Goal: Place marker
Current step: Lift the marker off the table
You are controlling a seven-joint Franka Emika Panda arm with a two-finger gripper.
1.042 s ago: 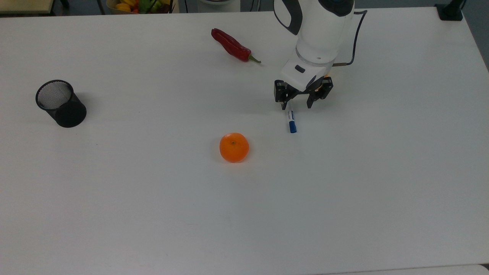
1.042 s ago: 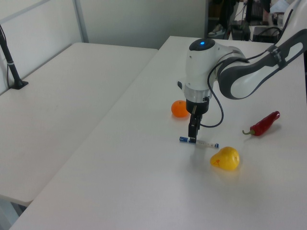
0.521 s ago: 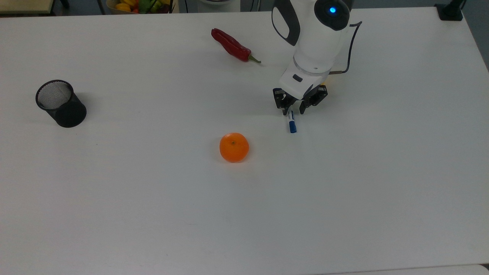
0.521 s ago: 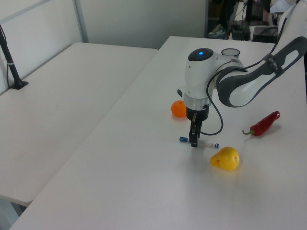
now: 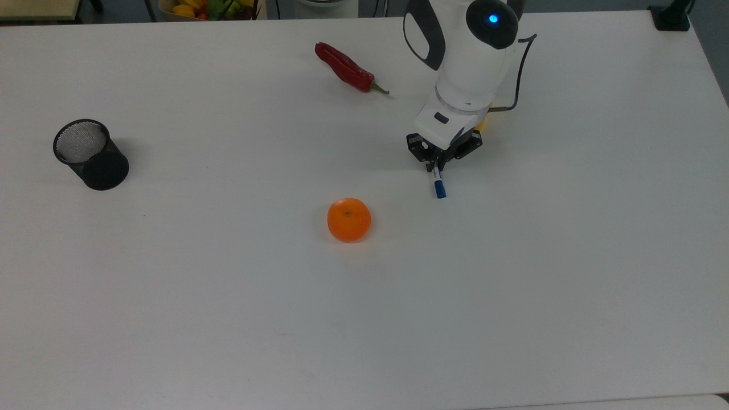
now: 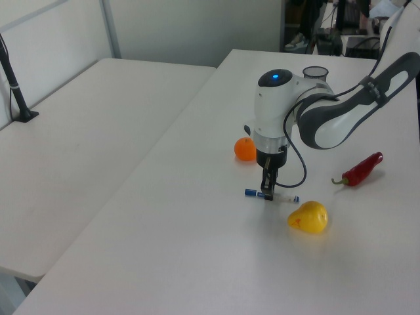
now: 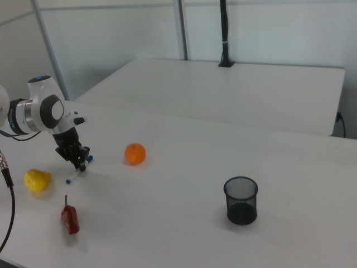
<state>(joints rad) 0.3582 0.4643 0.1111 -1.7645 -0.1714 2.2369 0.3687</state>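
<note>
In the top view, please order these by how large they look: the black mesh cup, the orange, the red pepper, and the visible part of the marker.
1. black mesh cup
2. red pepper, longest but slim, so close to the next
3. orange
4. marker, partly hidden under the tool

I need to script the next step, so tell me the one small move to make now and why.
Probably lift straight up a little. The hand looks shut on the marker, which lies flat on the table; the mesh cup stands far toward the top view's left, so the marker needs clearance before travelling there.
</note>
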